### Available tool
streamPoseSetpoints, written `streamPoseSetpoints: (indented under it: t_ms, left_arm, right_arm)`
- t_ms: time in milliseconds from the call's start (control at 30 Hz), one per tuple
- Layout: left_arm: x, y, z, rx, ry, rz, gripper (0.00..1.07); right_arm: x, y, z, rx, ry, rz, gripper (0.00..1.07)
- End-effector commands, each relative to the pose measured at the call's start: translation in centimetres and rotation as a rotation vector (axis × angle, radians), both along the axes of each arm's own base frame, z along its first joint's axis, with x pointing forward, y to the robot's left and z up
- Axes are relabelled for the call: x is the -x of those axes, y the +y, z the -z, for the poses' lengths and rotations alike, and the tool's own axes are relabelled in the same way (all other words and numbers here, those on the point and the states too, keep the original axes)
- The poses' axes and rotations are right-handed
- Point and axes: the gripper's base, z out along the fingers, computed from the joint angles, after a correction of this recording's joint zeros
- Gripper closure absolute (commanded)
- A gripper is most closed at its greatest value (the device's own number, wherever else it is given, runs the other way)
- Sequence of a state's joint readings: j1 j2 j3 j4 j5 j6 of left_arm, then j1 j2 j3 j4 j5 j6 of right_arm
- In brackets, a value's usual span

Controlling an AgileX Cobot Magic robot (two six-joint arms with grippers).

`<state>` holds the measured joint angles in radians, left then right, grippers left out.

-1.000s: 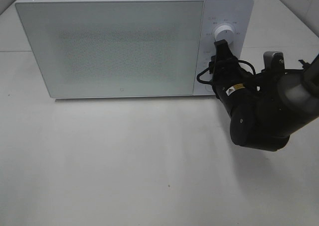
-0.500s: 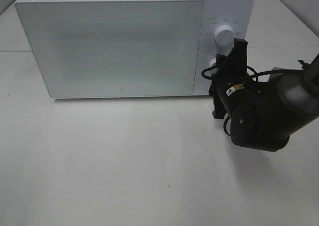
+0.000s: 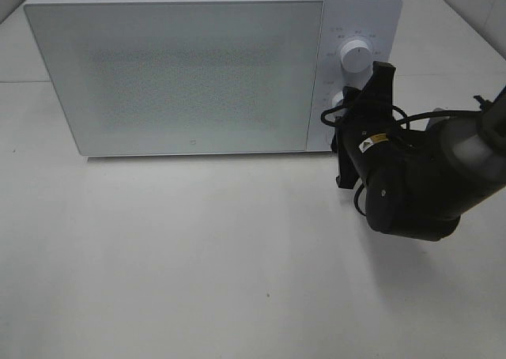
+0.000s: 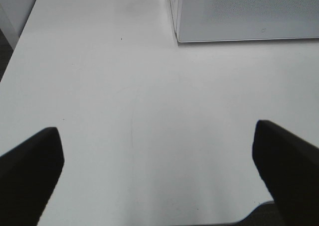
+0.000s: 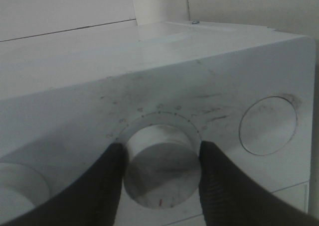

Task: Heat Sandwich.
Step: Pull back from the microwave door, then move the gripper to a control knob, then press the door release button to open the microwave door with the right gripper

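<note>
1. White microwave (image 3: 182,74) is sitting with its door (image 3: 178,27) closing it off; the sandwich is showing in no view.
2. Right gripper (image 5: 160,152) is pinching a panel knob (image 5: 159,173).
3. Left gripper (image 4: 157,173) is hanging spread wide over open table (image 4: 124,86).

Right gripper (image 5: 159,154), its fingers either side of the microwave's (image 3: 182,74) lower knob (image 5: 157,178), has rolled at the wrist within the past second. One black finger, earlier tucked beneath the upper knob (image 3: 355,56), now stands slanted just right of that knob.
</note>
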<state>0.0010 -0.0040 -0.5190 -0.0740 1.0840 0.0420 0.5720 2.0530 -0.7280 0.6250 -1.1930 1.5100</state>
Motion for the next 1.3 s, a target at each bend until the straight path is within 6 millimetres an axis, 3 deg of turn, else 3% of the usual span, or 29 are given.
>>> streamPoseSetpoints:
  t_ms: [33, 200, 300, 400, 467, 600, 1000, 1300]
  left_arm:
    - [0.2, 0.0, 0.0, 0.010, -0.028, 0.000, 0.09]
    - [0.2, 0.0, 0.0, 0.010, -0.028, 0.000, 0.09]
    - [0.2, 0.0, 0.0, 0.010, -0.028, 0.000, 0.09]
    - [0.2, 0.0, 0.0, 0.010, -0.028, 0.000, 0.09]
    - [0.2, 0.0, 0.0, 0.010, -0.028, 0.000, 0.09]
    - [0.2, 0.0, 0.0, 0.010, -0.028, 0.000, 0.09]
    - [0.2, 0.0, 0.0, 0.010, -0.028, 0.000, 0.09]
    - [0.2, 0.0, 0.0, 0.009, -0.028, 0.001, 0.09]
  right_arm:
    - [-0.4, 0.7, -0.8, 0.032, -0.060, -0.074, 0.85]
    - [-0.4, 0.7, -0.9, 0.033, -0.064, -0.075, 0.76]
    - [-0.4, 0.7, -1.0, 0.033, -0.077, -0.072, 0.60]
    - [-0.4, 0.7, -1.0, 0.033, -0.077, -0.072, 0.53]
    - [-0.4, 0.7, -1.0, 0.033, -0.077, -0.072, 0.41]
    - [-0.4, 0.7, -1.0, 0.035, -0.077, -0.073, 0.29]
    - [-0.3, 0.8, -1.3, 0.058, -0.084, -0.094, 0.31]
    - [1.0, 0.8, -1.9, 0.132, -0.019, -0.194, 0.31]
